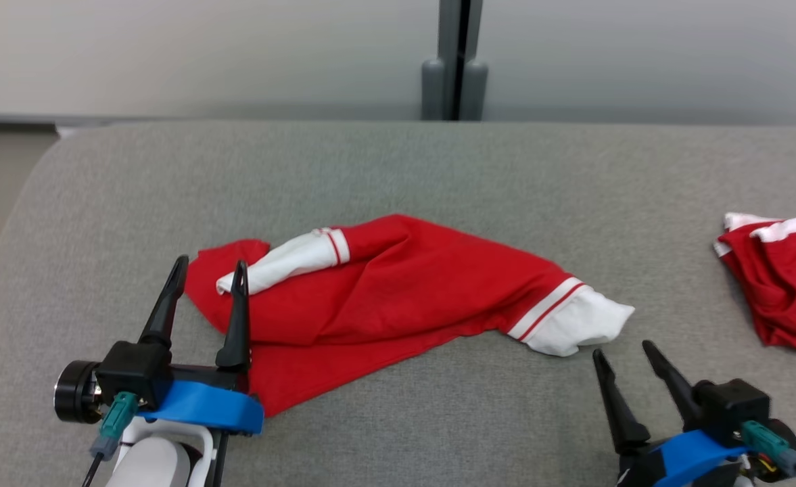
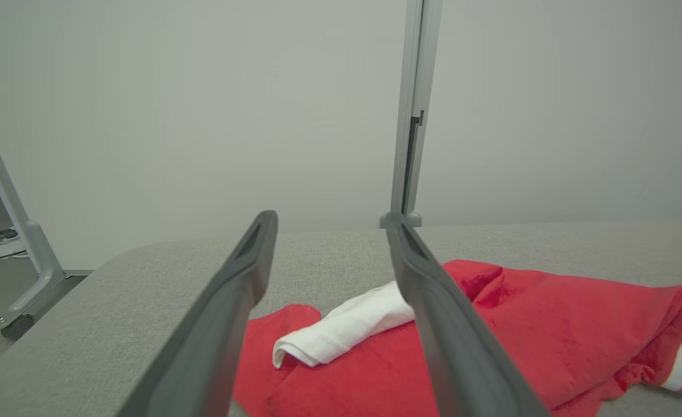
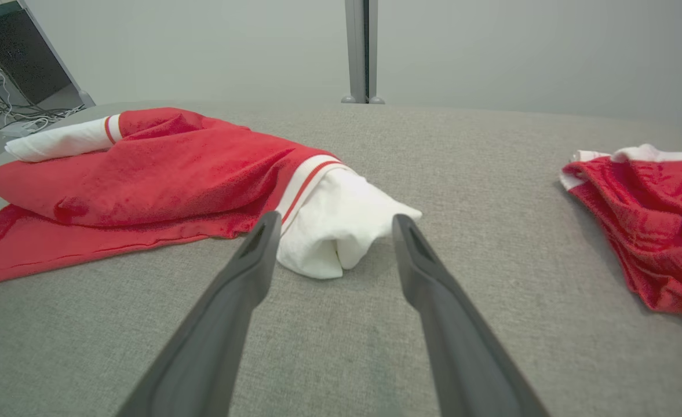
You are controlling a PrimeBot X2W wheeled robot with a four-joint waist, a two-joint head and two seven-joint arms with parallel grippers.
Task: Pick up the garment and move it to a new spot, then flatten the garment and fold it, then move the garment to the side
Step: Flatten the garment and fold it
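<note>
Left claw, head view: the left claw (image 1: pixel 210 264) is standing wide open and holding nothing. Its two fingers are hanging over the left end of the garment (image 1: pixel 404 284), probably lined up there to take hold of that end.
Right claw, head view: the right claw (image 1: pixel 622 349) is gaping open too, and is empty. It is hovering just on the near side of the right sleeve (image 1: pixel 577 325), apart from it.
Garment, head view: it is lying crumpled across the middle of the grey table (image 1: pixel 398 169), its red body bunching in ridges. The left sleeve (image 1: pixel 289 260) is doubling back over the body, so the flattening is looking not yet done.
Second garment, head view: a second garment (image 1: pixel 783 284), red with white trim, is sitting in a heap at the right edge, well apart. It is probably being kept out of the working area.
Left wrist view: the spread fingers are framing the left sleeve, the right finger crossing in front of it. Whether a tip is touching cloth I cannot tell.
Right wrist view: the fingers are pointing straight at the white end of the right sleeve. It is lying just beyond the tips, with bare table showing between them.
Reading: one claw at each end is suggesting a two-handed pick-up, which would be keeping the cloth from trailing.
</note>
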